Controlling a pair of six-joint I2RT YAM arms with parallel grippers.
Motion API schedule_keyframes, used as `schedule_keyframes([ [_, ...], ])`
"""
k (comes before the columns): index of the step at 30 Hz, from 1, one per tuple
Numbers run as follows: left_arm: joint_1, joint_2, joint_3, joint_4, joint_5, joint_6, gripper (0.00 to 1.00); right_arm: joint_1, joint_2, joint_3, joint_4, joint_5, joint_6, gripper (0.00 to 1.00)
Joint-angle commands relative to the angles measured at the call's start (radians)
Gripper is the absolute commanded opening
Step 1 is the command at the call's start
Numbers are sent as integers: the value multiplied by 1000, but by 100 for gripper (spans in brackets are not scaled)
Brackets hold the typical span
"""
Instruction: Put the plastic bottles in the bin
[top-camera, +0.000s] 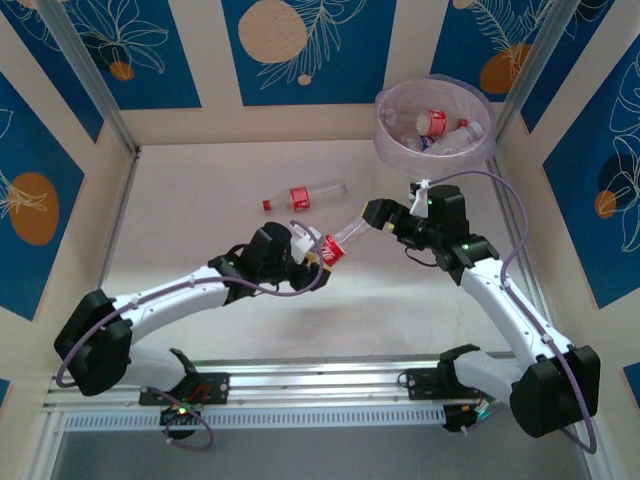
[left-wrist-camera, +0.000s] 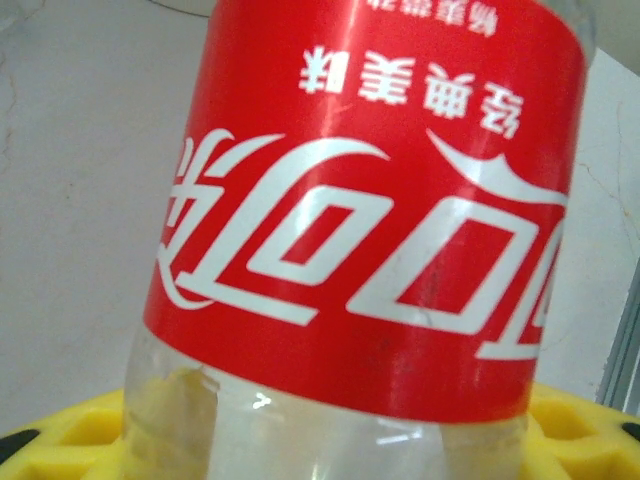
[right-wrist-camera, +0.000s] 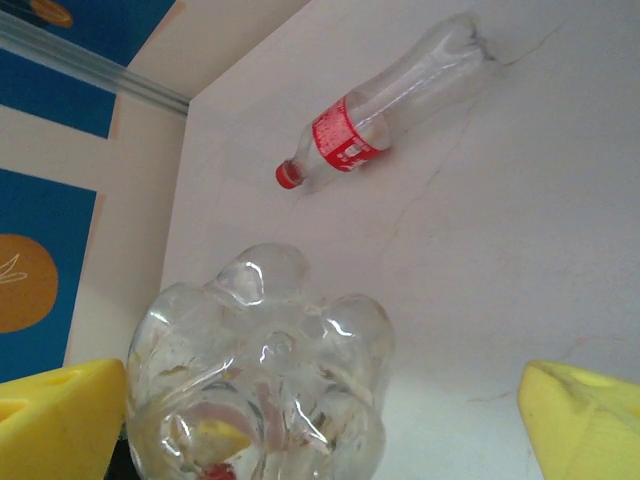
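A clear plastic bottle (top-camera: 338, 241) with a red label hangs above the table between my two grippers. My left gripper (top-camera: 308, 250) is shut on its neck end. In the left wrist view the bottle (left-wrist-camera: 370, 220) spans the picture between the yellow fingers (left-wrist-camera: 60, 440) of the left gripper (left-wrist-camera: 330, 445). My right gripper (top-camera: 376, 214) stands open around the bottle's base (right-wrist-camera: 260, 380), its yellow fingers (right-wrist-camera: 585, 420) spread wide and a gap on the right side. A second bottle (top-camera: 304, 196) (right-wrist-camera: 370, 120) lies on the table behind. The bin (top-camera: 398, 152) at the back right holds a few bottles (top-camera: 436, 125).
Metal frame posts (top-camera: 88, 75) and blue patterned walls enclose the white table (top-camera: 200, 190). An aluminium rail (top-camera: 320, 385) with both arm bases runs along the near edge. The bin stands close behind my right arm (top-camera: 500, 290).
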Motion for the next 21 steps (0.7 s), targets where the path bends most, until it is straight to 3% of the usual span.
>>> schedule_keyframes([
  [1, -17, -12, 7, 35, -24, -28, 56, 25, 27, -2, 74, -13, 29, 96],
  [8, -29, 14, 28, 38, -29, -38, 57, 59, 54, -4, 97, 6, 41, 68],
  [14, -29, 19, 42, 9, -47, -40, 62, 58, 49, 6, 85, 26, 35, 58],
  [16, -29, 16, 43, 9, -50, -42, 68, 56, 47, 14, 82, 29, 32, 57],
  [19, -30, -6, 48, -8, -79, -45, 96, 48, 38, 45, 66, 40, 17, 56],
  [21, -30, -46, 58, -54, -131, -44, 100, 28, 30, 89, 42, 47, -9, 55],
])
